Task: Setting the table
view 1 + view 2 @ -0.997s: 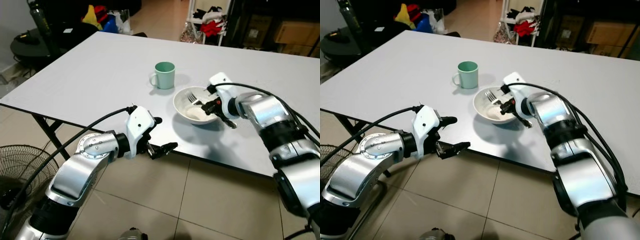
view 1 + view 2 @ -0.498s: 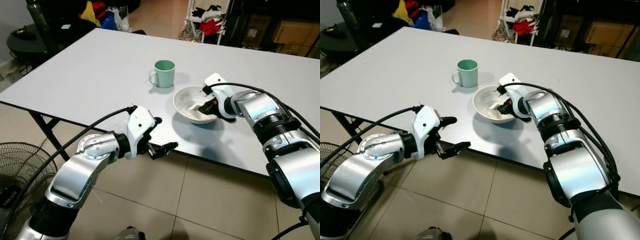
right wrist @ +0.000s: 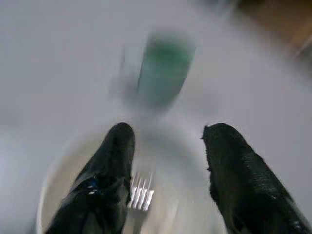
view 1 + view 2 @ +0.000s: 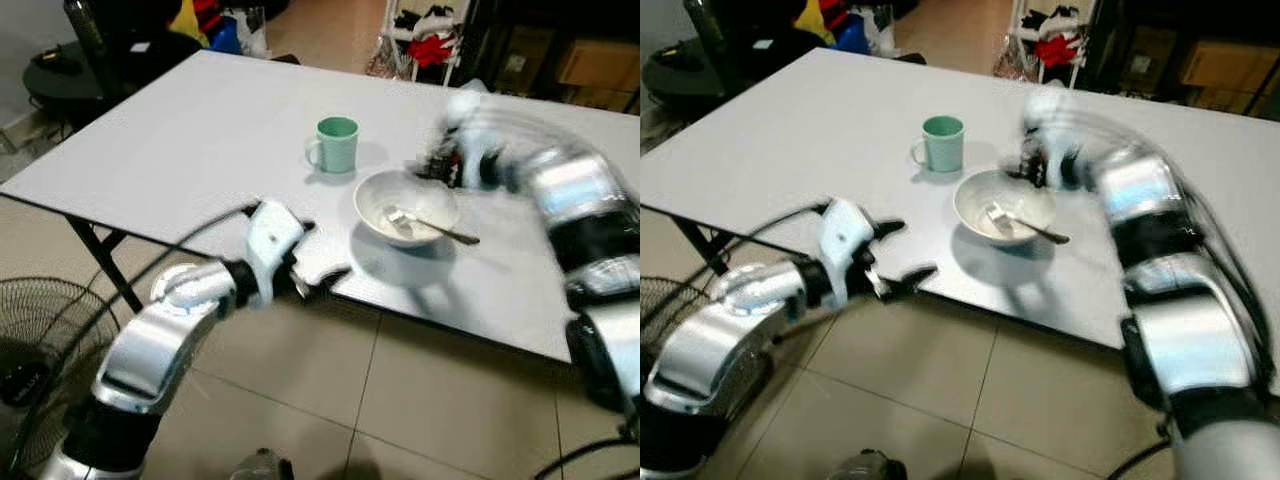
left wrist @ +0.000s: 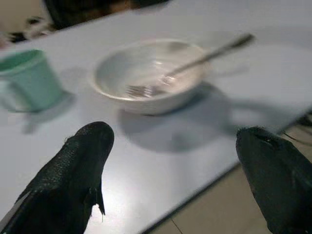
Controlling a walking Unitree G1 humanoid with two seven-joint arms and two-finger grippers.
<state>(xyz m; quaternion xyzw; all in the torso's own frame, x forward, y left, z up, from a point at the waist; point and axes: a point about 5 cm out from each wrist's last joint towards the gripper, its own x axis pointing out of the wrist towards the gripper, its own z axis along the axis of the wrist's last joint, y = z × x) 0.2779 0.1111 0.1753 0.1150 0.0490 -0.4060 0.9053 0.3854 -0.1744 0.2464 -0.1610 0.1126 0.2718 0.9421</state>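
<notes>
We see a white bowl [image 4: 405, 208] near the front edge of the pale desk [image 4: 200, 130], with a green mug [image 4: 336, 145] just behind it toward our left. A fork [image 4: 425, 226] lies in the bowl: its tines rest on the bowl's floor and its handle slopes up over the rim on our right side, so its long axis runs roughly left to right across the desk, tines toward our left, handle end out past the rim above the desktop.

Our right gripper [image 4: 448, 165] hovers behind the bowl, beside the far rim; it is smeared by motion in the head views, so its jaws cannot be read there. The right wrist view settles it: the two black fingers [image 3: 105, 180] stand spread apart with nothing between them, over the bowl, with the fork's tines below and the mug beyond.

Our left gripper [image 4: 318, 268] sits at the desk's front edge, left of the bowl, jaws released and empty. Its wrist view looks low across the desktop and shows the fork's handle propped on the rim, which the right wrist view does not. A floor fan [image 4: 35, 335] stands on the tiled floor [image 4: 420, 400] at our left.
</notes>
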